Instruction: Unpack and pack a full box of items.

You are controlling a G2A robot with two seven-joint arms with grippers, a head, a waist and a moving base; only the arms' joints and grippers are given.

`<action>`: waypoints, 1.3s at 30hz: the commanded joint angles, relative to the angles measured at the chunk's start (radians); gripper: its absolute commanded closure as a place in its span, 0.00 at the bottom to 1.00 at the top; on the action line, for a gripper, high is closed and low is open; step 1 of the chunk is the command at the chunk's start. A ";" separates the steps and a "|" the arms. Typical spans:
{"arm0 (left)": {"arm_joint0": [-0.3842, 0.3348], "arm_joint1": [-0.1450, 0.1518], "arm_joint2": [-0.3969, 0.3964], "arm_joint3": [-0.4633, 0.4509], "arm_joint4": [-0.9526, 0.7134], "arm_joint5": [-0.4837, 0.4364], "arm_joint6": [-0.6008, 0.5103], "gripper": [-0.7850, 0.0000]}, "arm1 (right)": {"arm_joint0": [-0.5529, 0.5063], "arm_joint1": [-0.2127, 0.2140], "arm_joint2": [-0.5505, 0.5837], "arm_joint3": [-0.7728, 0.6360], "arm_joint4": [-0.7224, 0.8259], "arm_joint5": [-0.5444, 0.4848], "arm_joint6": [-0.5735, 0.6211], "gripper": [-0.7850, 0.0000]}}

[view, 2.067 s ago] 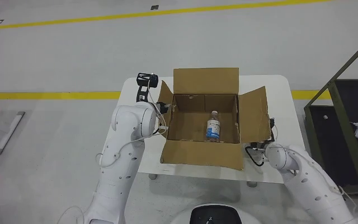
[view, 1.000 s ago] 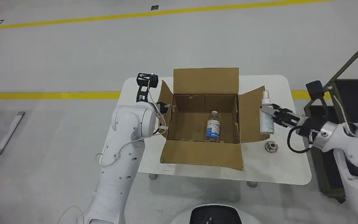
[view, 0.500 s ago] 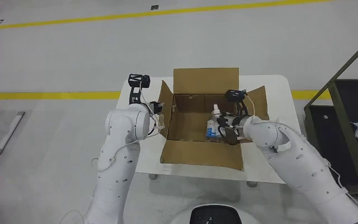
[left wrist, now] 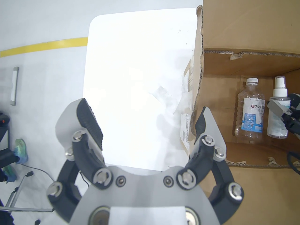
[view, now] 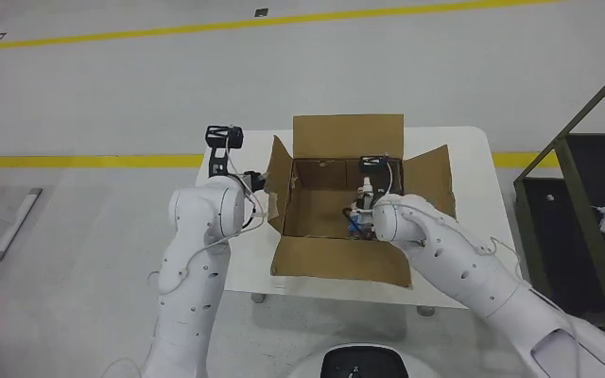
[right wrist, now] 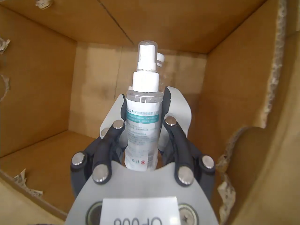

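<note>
Item 1, spray bottle [right wrist: 143, 118]: clear body, white pump head, teal label band. You have it clamped in the right gripper [right wrist: 144, 101], one pad pressed to each side of the body, just below the white collar. It sits inside the box, pump head pointing toward the far wall. You cannot tell whether it touches the box floor.

Item 2, clear bottle [left wrist: 249, 113]: white cap, blue label. It lies on the box floor just beside the spray bottle, parallel to it, with its cap pointing the same way. From the right wrist view only its cap peeks out behind the pump head.

Item 3, cardboard box [view: 346, 132]: brown, all four flaps folded outward, ragged torn edges along the flaps. It stands on the middle of the table.

Item 4, left gripper [left wrist: 144, 118]: fingers spread wide apart and holding nothing. You have it above the table's left part, outside the box, one fingertip close to the torn edge of the left flap.

Item 5, table [view: 463, 151]: white, with rounded corners.

Item 6, yellow line [view: 95, 161]: painted on the grey floor, running past the table.
</note>
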 commanded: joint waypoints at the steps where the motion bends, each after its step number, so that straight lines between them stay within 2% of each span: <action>1: 0.002 -0.001 0.001 0.001 -0.001 -0.003 0.000 0.00 | 0.004 0.001 0.004 0.018 -0.014 -0.018 0.029 1.00; 6: 0.000 -0.003 0.006 0.000 -0.006 -0.017 0.005 0.00 | 0.022 -0.007 -0.012 0.073 -0.056 -0.031 0.057 1.00; 7: 0.000 -0.004 0.006 0.001 -0.006 -0.018 0.006 0.00 | 0.026 -0.011 -0.017 0.083 -0.063 -0.032 0.061 0.92; 8: 0.000 -0.004 0.006 0.002 -0.007 -0.020 0.006 0.00 | 0.030 -0.014 -0.021 0.096 -0.066 -0.029 0.065 0.76; 9: -0.001 -0.004 0.006 0.003 -0.007 -0.021 0.006 0.00 | 0.034 -0.017 -0.024 0.106 -0.066 -0.032 0.070 0.71; 14: -0.002 -0.006 0.004 0.004 -0.009 -0.024 0.007 0.00 | 0.040 -0.028 -0.021 0.128 -0.063 -0.038 0.072 0.60; 16: -0.001 -0.006 0.004 0.004 -0.010 -0.027 0.007 0.00 | 0.038 -0.029 -0.013 0.124 -0.067 -0.041 0.074 0.50; 19: -0.001 -0.007 0.006 0.003 -0.009 -0.029 0.008 0.00 | 0.031 -0.027 0.002 0.112 -0.076 -0.045 0.081 0.44; 20: -0.001 -0.008 0.007 0.003 -0.011 -0.030 0.008 0.00 | 0.027 -0.026 0.007 0.107 -0.082 -0.046 0.085 0.38; 22: 0.000 -0.009 0.008 0.004 -0.012 -0.031 0.009 0.00 | 0.018 -0.023 0.020 0.091 -0.091 -0.050 0.094 0.19; 24: 0.000 -0.010 0.011 0.002 -0.012 -0.034 0.010 0.00 | 0.004 -0.017 0.042 0.061 -0.093 -0.062 0.096 0.23; 27: 0.001 -0.011 0.011 0.001 -0.012 -0.036 0.009 0.00 | -0.035 0.000 0.111 -0.027 -0.065 -0.108 0.086 0.52; 29: 0.001 -0.011 0.011 0.001 -0.013 -0.040 0.008 0.00 | -0.076 0.017 0.172 -0.118 -0.059 -0.155 0.069 0.59; 31: 0.002 -0.011 0.013 -0.002 -0.012 -0.044 0.007 0.00 | -0.127 0.037 0.236 -0.225 -0.084 -0.205 0.057 0.71; 33: 0.003 -0.012 0.016 -0.005 -0.011 -0.048 0.007 0.00 | -0.182 0.057 0.320 -0.354 -0.078 -0.244 0.061 0.91; 36: 0.005 -0.013 0.017 -0.008 -0.012 -0.047 0.008 0.00 | -0.286 0.088 0.478 -0.538 -0.086 -0.298 0.087 1.00; 39: 0.007 -0.014 0.017 -0.010 -0.013 -0.048 0.009 0.00 | -0.393 0.116 0.670 -0.674 -0.076 -0.369 0.114 1.00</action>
